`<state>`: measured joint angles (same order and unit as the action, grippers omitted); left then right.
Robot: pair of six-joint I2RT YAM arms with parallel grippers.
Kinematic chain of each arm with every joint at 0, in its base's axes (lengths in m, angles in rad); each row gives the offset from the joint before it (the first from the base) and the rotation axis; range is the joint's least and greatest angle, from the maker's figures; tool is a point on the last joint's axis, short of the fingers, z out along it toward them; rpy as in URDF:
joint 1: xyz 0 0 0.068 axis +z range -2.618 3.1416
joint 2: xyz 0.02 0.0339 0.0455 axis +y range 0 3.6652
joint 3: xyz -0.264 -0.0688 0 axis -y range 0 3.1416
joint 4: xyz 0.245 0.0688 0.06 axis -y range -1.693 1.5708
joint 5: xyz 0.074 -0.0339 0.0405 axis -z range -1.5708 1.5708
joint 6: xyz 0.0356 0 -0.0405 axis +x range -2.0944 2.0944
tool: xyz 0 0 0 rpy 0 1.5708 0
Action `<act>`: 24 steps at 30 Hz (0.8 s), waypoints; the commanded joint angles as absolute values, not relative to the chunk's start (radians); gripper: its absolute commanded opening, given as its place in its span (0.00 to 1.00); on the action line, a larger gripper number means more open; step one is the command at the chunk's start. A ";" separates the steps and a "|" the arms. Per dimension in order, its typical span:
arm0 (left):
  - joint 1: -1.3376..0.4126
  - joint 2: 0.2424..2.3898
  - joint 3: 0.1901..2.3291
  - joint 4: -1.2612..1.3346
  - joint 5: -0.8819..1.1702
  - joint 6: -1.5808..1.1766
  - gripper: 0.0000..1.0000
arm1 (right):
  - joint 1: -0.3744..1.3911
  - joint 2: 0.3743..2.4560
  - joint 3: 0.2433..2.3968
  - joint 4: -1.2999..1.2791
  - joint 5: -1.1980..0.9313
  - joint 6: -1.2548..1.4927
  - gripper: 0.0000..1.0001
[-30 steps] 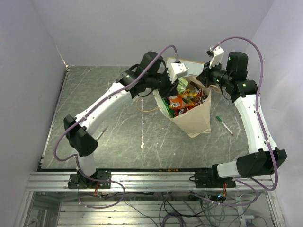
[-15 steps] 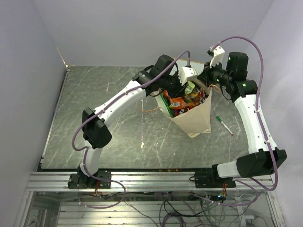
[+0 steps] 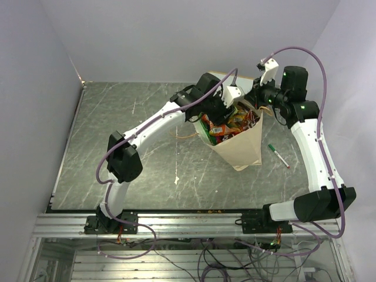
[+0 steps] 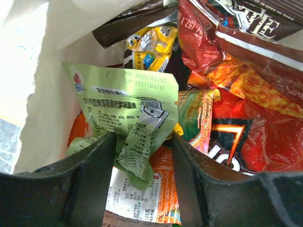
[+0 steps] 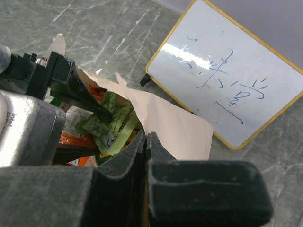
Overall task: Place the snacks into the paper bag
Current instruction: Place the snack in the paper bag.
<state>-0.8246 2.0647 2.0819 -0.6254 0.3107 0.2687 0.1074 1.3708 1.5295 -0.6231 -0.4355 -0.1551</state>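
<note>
- Dark marbled table (image 3: 117, 147), pale walls around it; the paper bag (image 3: 244, 147) stands a little right of the middle with its mouth tipped towards me.
- My left hand (image 4: 142, 146) is down in the bag's mouth. Its jaws are apart, with a green packet (image 4: 123, 99) between them. I see a gap on one side, so I judge it loose and not squeezed.
- The green packet lies on top of the other snacks (image 3: 226, 123), inside the bag.
- Below and beside it are red packets (image 4: 246, 94), a yellow one (image 4: 151, 42), and a brown one at the back.
- My right hand (image 5: 145, 142) has its jaws together at the bag's far rim, and appears to pinch the paper to hold the mouth open.
- A whiteboard (image 5: 227, 71) lies behind the bag and a pen (image 3: 278, 155) to its right. Neither is part of the job.
- Progress: the overhead view shows no packet on the table, so I judge the loading nearly done.
- Left to do: confirm the green packet is free, lift the left hand out, then let go of the rim.
- Risk: the packet may snag on a finger and ride back out.
</note>
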 commanded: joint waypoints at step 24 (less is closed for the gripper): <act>-0.819 1.872 1.979 -0.544 0.335 0.225 0.67 | 0.083 1.324 1.489 -0.625 -0.440 -0.155 0.00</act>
<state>-0.8207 1.8641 1.9991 -0.5781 0.3046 0.2138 0.0971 1.3476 1.5013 -0.6033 -0.4381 -0.1570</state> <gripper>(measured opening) 0.708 0.013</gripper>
